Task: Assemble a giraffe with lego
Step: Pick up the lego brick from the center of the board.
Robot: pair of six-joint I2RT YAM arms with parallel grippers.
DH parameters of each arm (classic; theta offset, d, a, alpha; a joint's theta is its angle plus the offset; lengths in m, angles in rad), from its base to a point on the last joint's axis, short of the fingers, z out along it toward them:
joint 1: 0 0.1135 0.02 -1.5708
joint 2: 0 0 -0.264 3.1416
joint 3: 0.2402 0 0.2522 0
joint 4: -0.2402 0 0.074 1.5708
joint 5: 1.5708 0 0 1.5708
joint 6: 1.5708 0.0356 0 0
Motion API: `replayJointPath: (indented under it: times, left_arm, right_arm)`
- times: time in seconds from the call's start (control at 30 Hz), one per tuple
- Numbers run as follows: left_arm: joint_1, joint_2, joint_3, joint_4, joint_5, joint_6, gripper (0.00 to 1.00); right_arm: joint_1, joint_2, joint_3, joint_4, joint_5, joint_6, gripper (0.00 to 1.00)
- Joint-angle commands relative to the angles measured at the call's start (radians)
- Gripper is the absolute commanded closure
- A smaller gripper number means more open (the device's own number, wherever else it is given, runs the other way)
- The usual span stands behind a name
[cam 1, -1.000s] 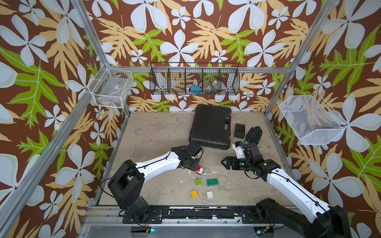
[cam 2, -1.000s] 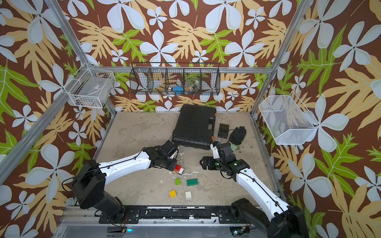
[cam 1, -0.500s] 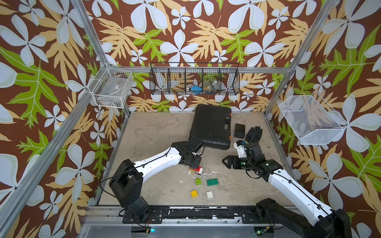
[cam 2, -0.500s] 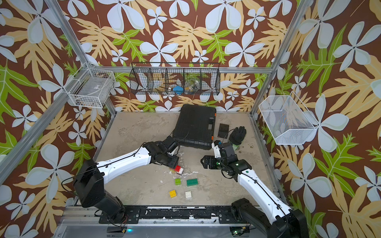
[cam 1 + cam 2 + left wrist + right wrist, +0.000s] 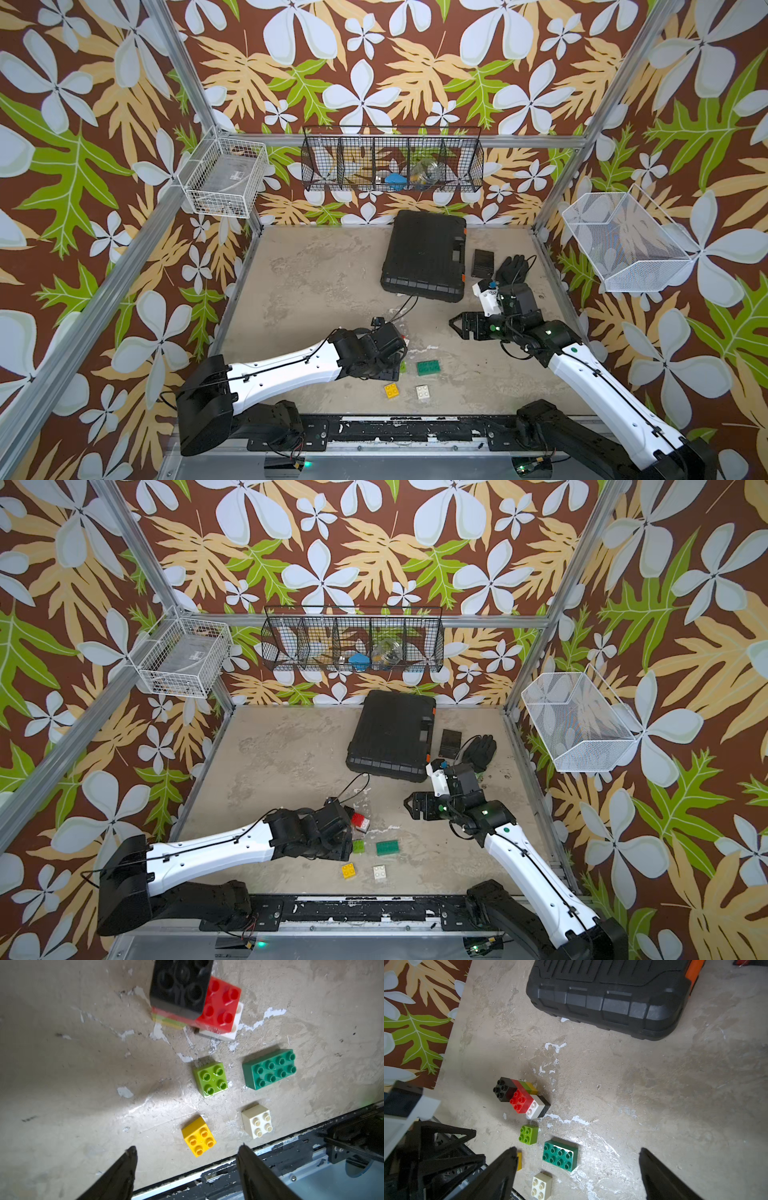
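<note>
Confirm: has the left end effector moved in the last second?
Yes. The left end effector has pulled back from the black case toward the front rail, ending by the lime green brick.

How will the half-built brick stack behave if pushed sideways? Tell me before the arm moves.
The stack probably moves as one stiff piece: its bricks sit flush. It may tip rather than slide, since it stands on two narrow legs with the black brick loading one end. Its glossy plastic looks slippery, so jaws could lose it.

lime green brick [image 5: 212, 1079], dark green brick [image 5: 270, 1069], yellow brick [image 5: 199, 1136], cream brick [image 5: 257, 1121]
</note>
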Motion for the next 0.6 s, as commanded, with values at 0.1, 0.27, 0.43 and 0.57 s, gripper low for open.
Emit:
replayJointPath:
  times: [0.1,0.27,0.43,0.57]
  left_arm:
    - [-0.086,0.007,-0.037,0.015,-0.022,-0.281,0.23]
    - [-0.153,0.082,-0.035,0.043,-0.041,-0.348,0.24]
    - [-0.157,0.146,-0.044,0.102,-0.049,-0.359,0.26]
    - [-0.153,0.171,-0.037,0.105,-0.055,-0.335,0.27]
  right_arm:
    - [0.074,-0.021,0.001,-0.022,-0.004,0.014,0.07]
    - [0.106,-0.068,-0.053,-0.027,-0.022,0.035,0.07]
    - [0.109,-0.075,-0.071,-0.034,-0.015,0.023,0.06]
    - [0.111,-0.049,-0.081,-0.039,-0.013,0.022,0.06]
